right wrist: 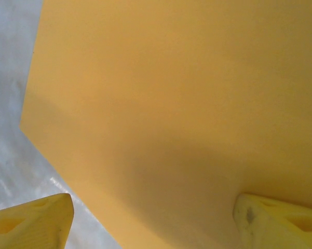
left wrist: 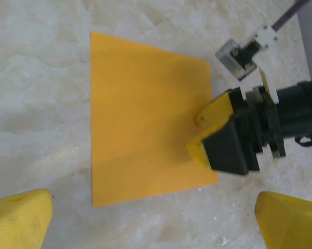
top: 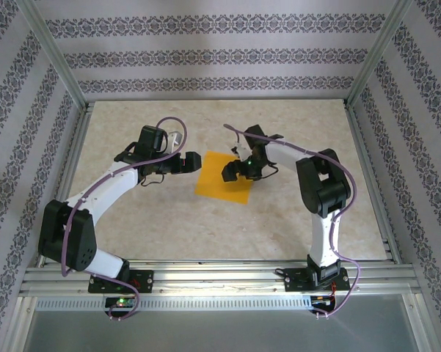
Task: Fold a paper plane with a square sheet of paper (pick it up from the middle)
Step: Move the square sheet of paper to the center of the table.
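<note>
The square sheet of paper [top: 219, 182] is bright orange and lies flat and unfolded on the pale table. A paper plane is out of view. My left gripper [top: 193, 162] hovers just left of the sheet, open, with nothing between its yellow fingertips [left wrist: 21, 218]. In the left wrist view the sheet [left wrist: 145, 119] lies ahead of the left gripper [left wrist: 156, 223], and the right gripper [left wrist: 223, 140] sits low over its far edge. My right gripper [right wrist: 156, 228] stands open over the sheet [right wrist: 187, 93]. Both of its fingers [right wrist: 280, 223] are over the paper.
The marbled table [top: 132, 220] is bounded by aluminium rails [top: 205, 275] at the near edge and patterned walls [top: 205, 59] on three sides. A purple cable [top: 161, 125] loops over the left arm.
</note>
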You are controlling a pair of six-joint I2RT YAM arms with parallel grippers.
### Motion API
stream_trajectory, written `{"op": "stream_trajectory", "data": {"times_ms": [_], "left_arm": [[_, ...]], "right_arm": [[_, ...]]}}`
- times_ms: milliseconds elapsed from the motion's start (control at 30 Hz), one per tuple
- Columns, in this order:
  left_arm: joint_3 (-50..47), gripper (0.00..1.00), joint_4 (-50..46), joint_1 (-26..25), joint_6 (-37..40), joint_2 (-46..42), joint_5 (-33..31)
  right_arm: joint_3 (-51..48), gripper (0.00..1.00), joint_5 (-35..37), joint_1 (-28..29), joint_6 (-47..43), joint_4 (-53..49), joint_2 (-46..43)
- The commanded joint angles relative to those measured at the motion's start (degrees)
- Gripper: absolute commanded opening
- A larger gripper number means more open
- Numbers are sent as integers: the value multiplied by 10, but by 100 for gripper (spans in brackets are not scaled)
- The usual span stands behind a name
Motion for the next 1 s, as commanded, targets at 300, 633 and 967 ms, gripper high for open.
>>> {"op": "stream_trajectory", "data": {"times_ms": [300, 633, 967], "left_arm": [[-53, 100, -5, -5, -2, -95, -120], [-40, 98, 1, -10, -47, -51, -52], [133, 80, -183, -123, -42, 132, -164]], "right_arm": [[-89, 85, -48, 82, -9, 15, -32], [-155, 85, -88, 66, 118, 156, -161], [-280, 88, 107, -60, 208, 146, -308]]}}
